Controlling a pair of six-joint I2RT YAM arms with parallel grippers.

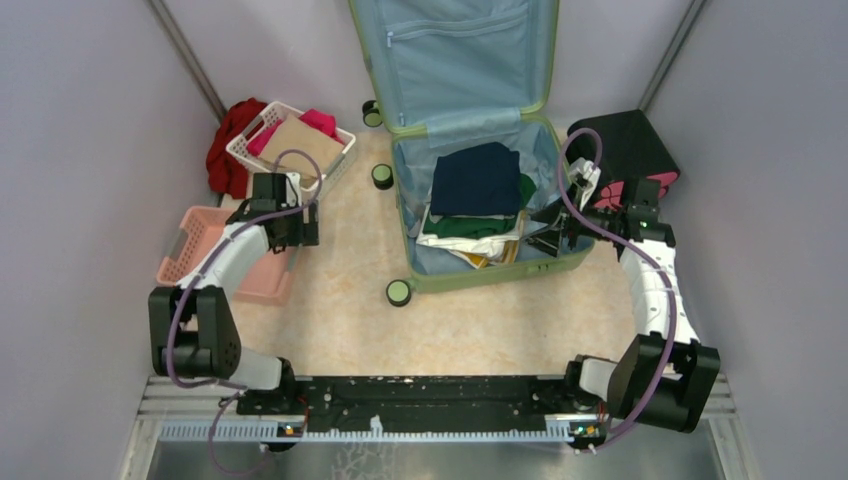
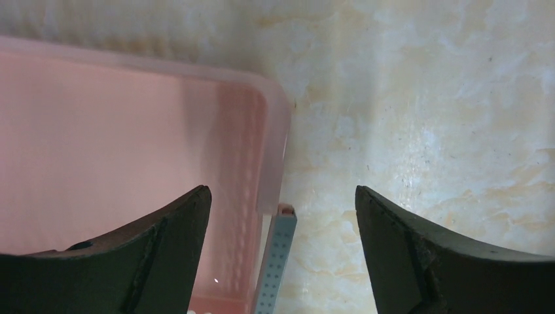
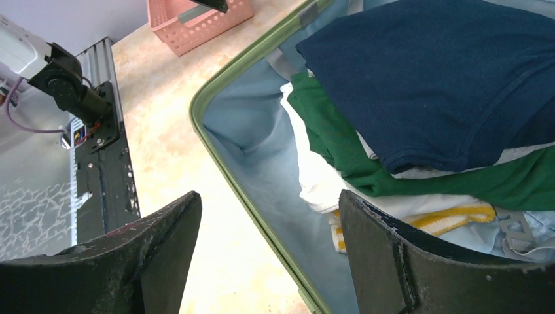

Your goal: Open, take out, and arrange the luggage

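Note:
The sage-green suitcase [image 1: 452, 278] lies open at the back centre, its blue-lined lid [image 1: 460, 50] leaning against the wall. Inside lies a stack of folded clothes: a navy garment [image 1: 477, 178] on top, then green [image 1: 470, 226] and white ones. In the right wrist view the navy garment [image 3: 432, 78], the green one [image 3: 340, 147] and the suitcase rim [image 3: 226, 154] show. My right gripper [image 1: 553, 232] is open and empty over the suitcase's right front corner. My left gripper [image 1: 297, 228] is open and empty above the corner of the pink basket [image 2: 98, 150].
A white basket [image 1: 290, 145] holding tan and pink clothes stands at the back left, with a red garment [image 1: 228, 145] beside it. The pink basket [image 1: 205, 255] sits left. Black-and-pink cases [image 1: 625, 150] stand back right. The suitcase's green wheels stick out from its left side.

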